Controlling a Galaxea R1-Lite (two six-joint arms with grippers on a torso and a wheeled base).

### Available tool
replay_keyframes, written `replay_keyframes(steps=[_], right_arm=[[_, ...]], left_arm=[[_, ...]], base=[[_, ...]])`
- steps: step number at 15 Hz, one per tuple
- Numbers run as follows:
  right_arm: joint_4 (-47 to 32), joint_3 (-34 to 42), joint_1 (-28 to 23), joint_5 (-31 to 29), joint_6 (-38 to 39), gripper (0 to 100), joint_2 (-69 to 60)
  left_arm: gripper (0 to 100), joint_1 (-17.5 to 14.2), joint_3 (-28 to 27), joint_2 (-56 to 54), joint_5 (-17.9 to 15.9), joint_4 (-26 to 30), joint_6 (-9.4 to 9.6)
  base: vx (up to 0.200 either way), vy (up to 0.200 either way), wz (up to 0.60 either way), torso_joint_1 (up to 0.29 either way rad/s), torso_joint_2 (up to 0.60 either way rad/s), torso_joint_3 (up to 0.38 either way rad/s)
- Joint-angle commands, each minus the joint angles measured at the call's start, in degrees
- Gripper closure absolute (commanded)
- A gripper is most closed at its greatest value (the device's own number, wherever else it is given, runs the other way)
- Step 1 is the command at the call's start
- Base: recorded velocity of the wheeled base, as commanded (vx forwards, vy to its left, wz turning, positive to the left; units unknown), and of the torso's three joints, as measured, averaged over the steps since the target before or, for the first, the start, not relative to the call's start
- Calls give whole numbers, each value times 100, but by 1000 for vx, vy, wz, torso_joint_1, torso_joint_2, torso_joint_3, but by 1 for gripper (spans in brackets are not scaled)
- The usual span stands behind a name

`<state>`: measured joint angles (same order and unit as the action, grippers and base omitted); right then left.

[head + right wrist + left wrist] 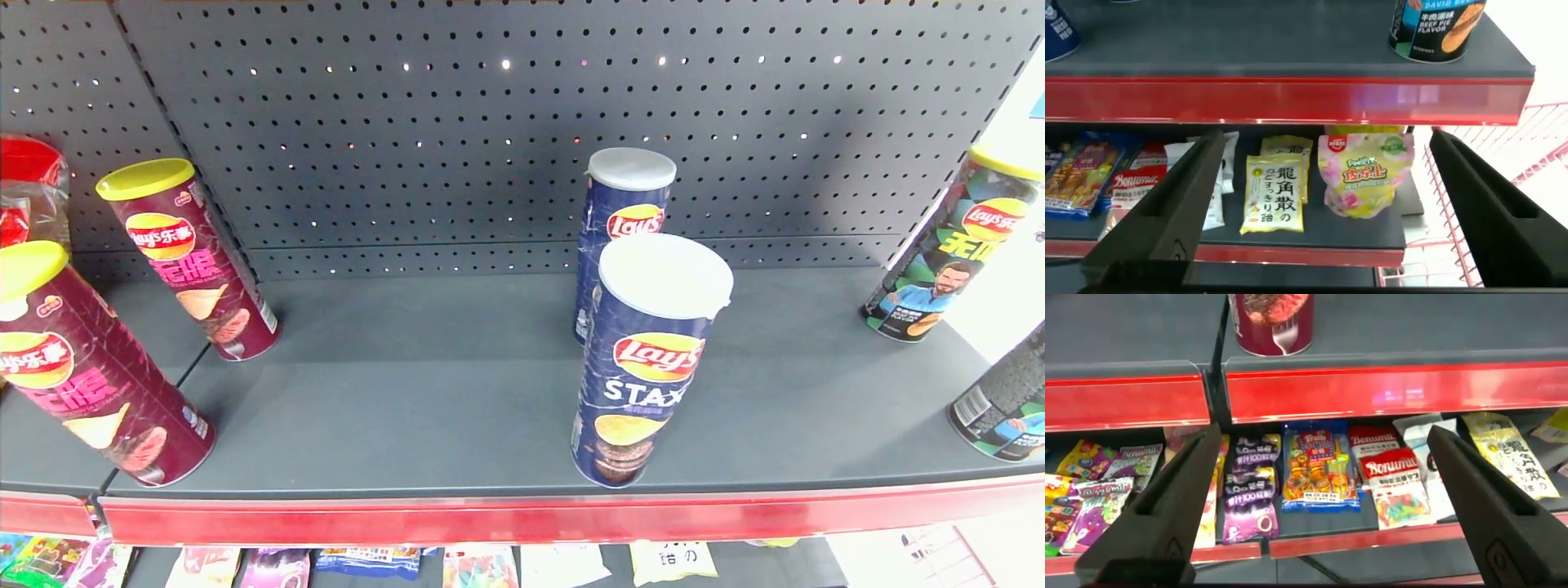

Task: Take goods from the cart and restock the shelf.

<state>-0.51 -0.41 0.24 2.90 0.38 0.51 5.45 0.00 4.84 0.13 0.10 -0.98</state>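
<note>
Currently both grippers hang empty before the snack packets (pixel 1319 469) below: the left gripper (pixel 1324 434) has its jaws spread wide, and the right gripper (pixel 1327 136) likewise. On the shelf (pixel 424 408), the front blue can (pixel 645 359) stands centre-right in the head view, near the red lip (pixel 522 518). A pink wire frame (pixel 1552 106), probably the cart, stands beside. An arm rising carelessly with stock could knock that can off.
</note>
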Motion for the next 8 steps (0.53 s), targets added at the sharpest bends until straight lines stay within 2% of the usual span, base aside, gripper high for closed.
replay_keyframes(steps=[1,5,8], right_arm=[[-2,24,2,9,-3,0,-7],[-2,24,2,0,-3,0,-25],[25,33,2,-18,-11,0,-25]], left_arm=[[0,0,0,35,4,-1,18],[0,0,0,35,4,-1,18],[0,0,0,35,4,-1,18]], base=[[0,0,0,0,0,0],[0,0,0,0,0,0],[-200,0,0,7,2,1]])
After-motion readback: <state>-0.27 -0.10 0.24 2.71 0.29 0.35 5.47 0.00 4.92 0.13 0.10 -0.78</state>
